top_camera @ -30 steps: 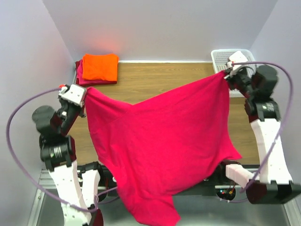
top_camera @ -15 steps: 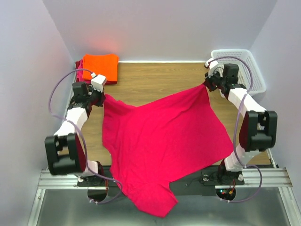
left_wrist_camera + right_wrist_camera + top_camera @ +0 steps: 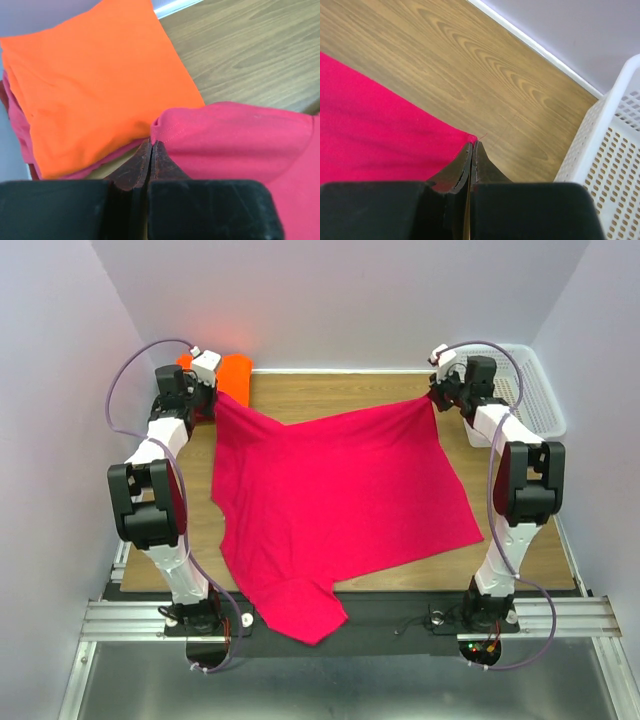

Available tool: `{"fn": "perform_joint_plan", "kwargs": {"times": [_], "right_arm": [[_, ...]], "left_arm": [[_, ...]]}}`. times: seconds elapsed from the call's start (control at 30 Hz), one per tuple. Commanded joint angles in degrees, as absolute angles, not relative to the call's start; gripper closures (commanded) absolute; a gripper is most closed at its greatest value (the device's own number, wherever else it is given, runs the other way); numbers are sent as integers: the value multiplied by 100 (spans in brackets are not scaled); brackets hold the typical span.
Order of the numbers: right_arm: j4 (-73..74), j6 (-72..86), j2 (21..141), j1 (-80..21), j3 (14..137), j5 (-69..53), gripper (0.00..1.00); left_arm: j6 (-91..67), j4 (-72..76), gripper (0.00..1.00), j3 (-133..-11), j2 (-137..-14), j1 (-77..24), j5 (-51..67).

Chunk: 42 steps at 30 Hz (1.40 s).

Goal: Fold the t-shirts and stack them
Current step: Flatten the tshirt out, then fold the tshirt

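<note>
A magenta-pink t-shirt (image 3: 330, 500) lies spread over the wooden table, its lower part hanging past the near edge. My left gripper (image 3: 213, 392) is shut on its far left corner (image 3: 170, 131), and the jaws (image 3: 151, 143) are pressed together on the hem. At the far right corner (image 3: 462, 136) my right gripper (image 3: 433, 395) is shut on the cloth too, seen close up (image 3: 472, 144). A folded bright orange t-shirt (image 3: 95, 85) sits at the back left (image 3: 236, 368), just beyond the left gripper, on top of a folded pink-red layer (image 3: 19, 127).
A white mesh basket (image 3: 535, 390) stands at the back right corner, close to the right gripper (image 3: 615, 150). The back wall runs just behind both grippers. Bare wood (image 3: 330, 395) shows between them and along the table's right side (image 3: 520, 540).
Both arms have stretched out toward the back wall, dragging the pink t-shirt away from the near edge. The cloth has gone from hanging raised to lying mostly flat on the table.
</note>
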<state>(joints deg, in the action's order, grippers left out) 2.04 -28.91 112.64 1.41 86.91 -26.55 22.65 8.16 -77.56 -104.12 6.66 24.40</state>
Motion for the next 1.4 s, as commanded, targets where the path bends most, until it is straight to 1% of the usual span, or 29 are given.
{"fn": "perform_joint_plan", "kwargs": {"times": [0.0, 0.13, 0.27, 0.37, 0.5, 0.77, 1.0, 1.17, 1.33, 1.37], "right_arm": [[-132, -2909, 11487, 132, 9149, -2663, 99], [-132, -2970, 11479, 132, 9176, -2733, 100], [-132, -3198, 11224, 149, 8878, -2830, 99], [-123, -3278, 10978, 211, 8676, -2944, 99], [-114, -3392, 10794, 334, 8543, -3146, 99], [-18, -4059, 10425, 667, 8078, -3787, 99], [228, -4895, 10055, 1010, 7243, -4052, 99], [264, -5211, 10134, 1081, 6971, -4095, 100], [290, -5642, 10143, 1081, 6707, -3964, 97], [281, -5764, 10143, 1090, 6680, -3886, 95]], "left_arm": [[2434, 879, 100, -7998, -10336, 624, 2338], [2540, 747, 100, -7735, -10012, 598, 2399], [2628, 546, 100, -7209, -9423, 510, 2409], [2768, 353, 100, -6744, -8617, 343, 2233], [2847, 9, 100, -6242, -7869, 80, 2031], [3102, -1403, 100, -5372, -6786, -658, 1863], [3734, -2469, 100, -4817, -5776, -817, 2074], [4244, -2988, 100, -4387, -5572, -975, 2312], [4693, -3286, 100, -4166, -5607, -1072, 2329], [4867, -3435, 100, -4131, -5616, -1116, 2390]]}}
